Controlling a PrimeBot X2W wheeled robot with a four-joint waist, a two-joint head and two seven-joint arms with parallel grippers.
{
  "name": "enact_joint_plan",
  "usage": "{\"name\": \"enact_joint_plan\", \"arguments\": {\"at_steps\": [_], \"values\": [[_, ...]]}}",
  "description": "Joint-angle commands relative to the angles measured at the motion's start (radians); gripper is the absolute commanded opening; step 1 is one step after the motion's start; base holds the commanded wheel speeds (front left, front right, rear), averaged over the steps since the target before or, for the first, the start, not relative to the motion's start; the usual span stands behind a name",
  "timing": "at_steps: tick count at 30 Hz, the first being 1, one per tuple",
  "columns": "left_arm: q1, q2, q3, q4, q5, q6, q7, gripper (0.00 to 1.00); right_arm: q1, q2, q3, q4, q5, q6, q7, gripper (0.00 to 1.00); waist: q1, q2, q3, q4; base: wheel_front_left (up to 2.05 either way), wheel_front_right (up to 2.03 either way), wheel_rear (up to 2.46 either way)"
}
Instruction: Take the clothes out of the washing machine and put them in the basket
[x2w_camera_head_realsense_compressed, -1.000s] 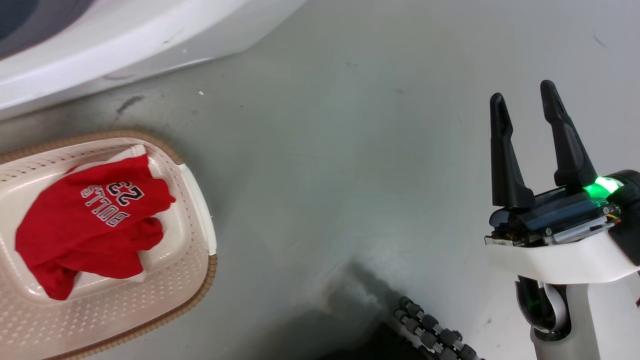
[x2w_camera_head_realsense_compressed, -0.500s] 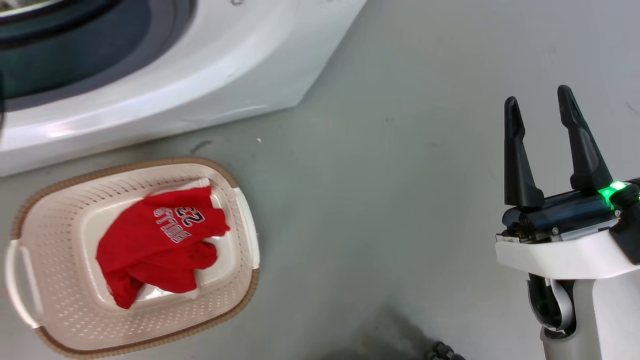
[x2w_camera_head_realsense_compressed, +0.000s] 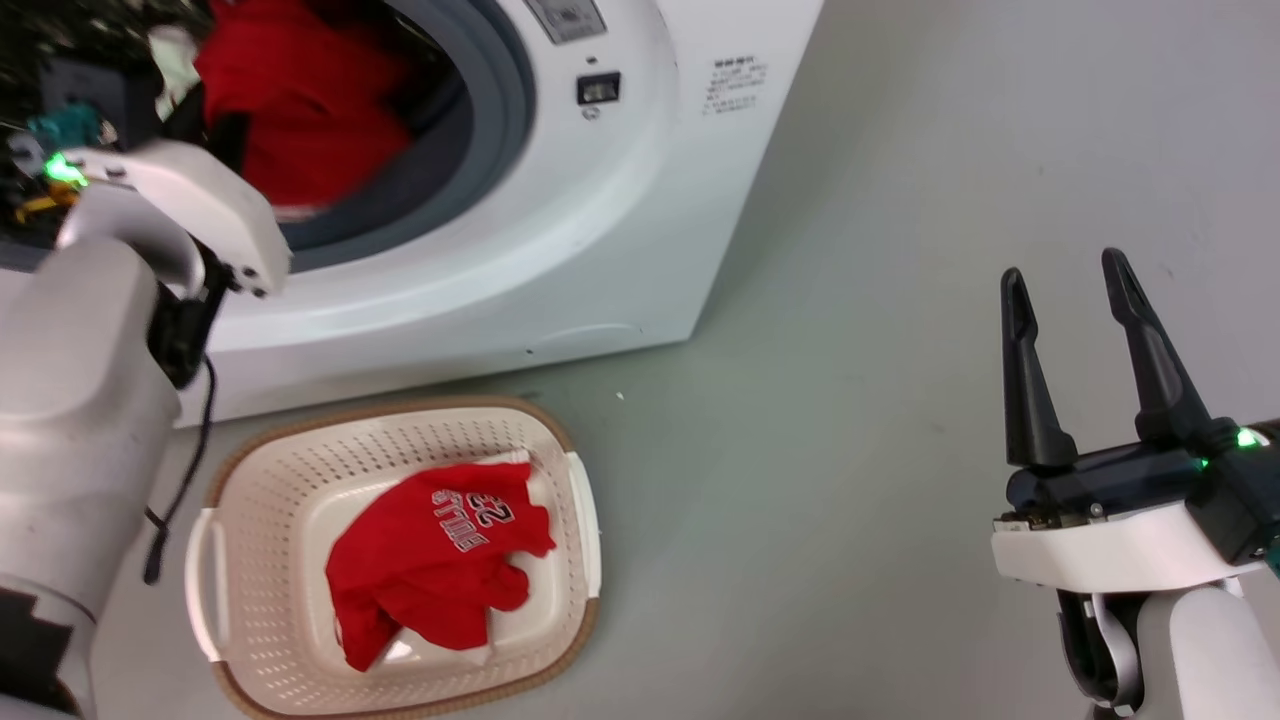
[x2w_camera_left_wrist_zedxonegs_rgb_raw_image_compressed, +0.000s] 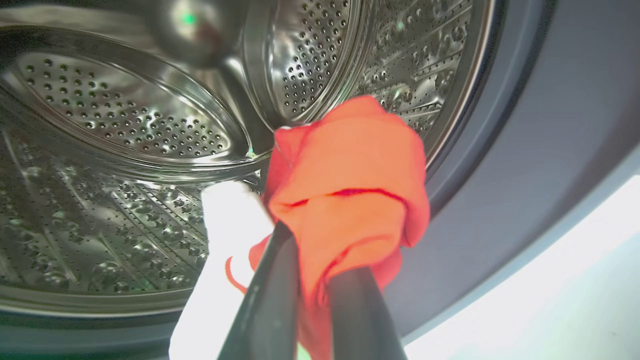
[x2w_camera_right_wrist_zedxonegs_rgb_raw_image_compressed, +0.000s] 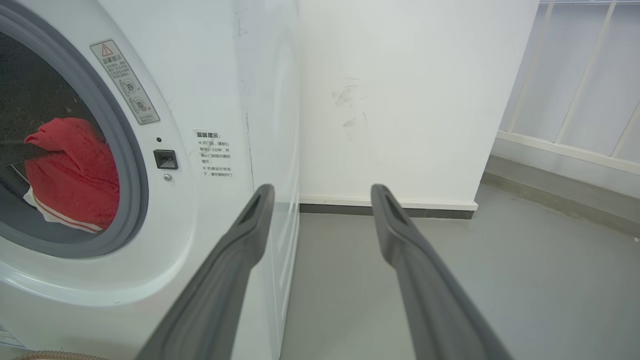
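Observation:
The white washing machine (x2w_camera_head_realsense_compressed: 560, 230) stands at the upper left with its round grey seal (x2w_camera_head_realsense_compressed: 500, 110) open. My left gripper (x2w_camera_left_wrist_zedxonegs_rgb_raw_image_compressed: 315, 280) is inside the steel drum (x2w_camera_left_wrist_zedxonegs_rgb_raw_image_compressed: 120, 130), shut on a red garment (x2w_camera_left_wrist_zedxonegs_rgb_raw_image_compressed: 350, 200) with a white panel; the same red garment (x2w_camera_head_realsense_compressed: 290, 100) (x2w_camera_right_wrist_zedxonegs_rgb_raw_image_compressed: 75, 170) hangs in the opening. The cream basket (x2w_camera_head_realsense_compressed: 270, 500) sits on the floor in front of the machine and holds another red garment with white lettering (x2w_camera_head_realsense_compressed: 430, 560). My right gripper (x2w_camera_head_realsense_compressed: 1065, 290) (x2w_camera_right_wrist_zedxonegs_rgb_raw_image_compressed: 320, 200) is open over the floor at the right, holding nothing.
Grey floor (x2w_camera_head_realsense_compressed: 820, 450) stretches right of the machine and basket. A white wall (x2w_camera_right_wrist_zedxonegs_rgb_raw_image_compressed: 400, 100) with a dark skirting stands beside the machine, and a pale railing (x2w_camera_right_wrist_zedxonegs_rgb_raw_image_compressed: 570, 125) runs at the far right. A black cable (x2w_camera_head_realsense_compressed: 180, 480) hangs from my left arm.
The head camera has tilted up, so the basket slid down and right and the machine's opening came into view, along with my left arm and the red garment in it. The right gripper stays open.

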Motion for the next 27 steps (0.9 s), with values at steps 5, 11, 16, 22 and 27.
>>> {"name": "enact_joint_plan", "arguments": {"at_steps": [5, 11, 16, 22, 27], "values": [[0.128, -0.023, 0.041, -0.108, -0.010, 0.040, -0.026, 0.00, 0.039, 0.001, -0.023, 0.013, -0.022, -0.001, -0.002, 1.00, 0.0001, -0.0001, -0.121, 0.077, 0.00, 0.00, 0.00], [0.282, -0.007, 0.108, -0.335, 0.021, 0.096, -0.028, 0.00, 0.067, 0.001, -0.037, 0.021, -0.032, -0.001, -0.002, 1.00, 0.0001, -0.0001, -0.175, 0.108, 0.00, 0.00, 0.00], [0.416, 0.015, 0.147, -0.536, 0.050, 0.163, -0.028, 0.00, 0.084, 0.001, -0.045, 0.023, -0.036, -0.001, -0.002, 1.00, 0.0001, -0.0001, -0.203, 0.128, 0.00, 0.00, 0.00], [0.539, 0.043, 0.162, -0.726, 0.054, 0.226, -0.026, 0.00, 0.090, 0.001, -0.055, 0.025, -0.040, -0.001, -0.002, 1.00, 0.0001, -0.0001, -0.220, 0.139, 0.00, 0.00, 0.00], [0.654, 0.072, 0.154, -0.858, 0.031, 0.275, 0.026, 0.00, 0.096, 0.001, -0.058, 0.020, -0.038, -0.001, -0.002, 1.00, 0.0001, -0.0001, -0.219, 0.145, 0.00, 0.00, 0.00]]}}
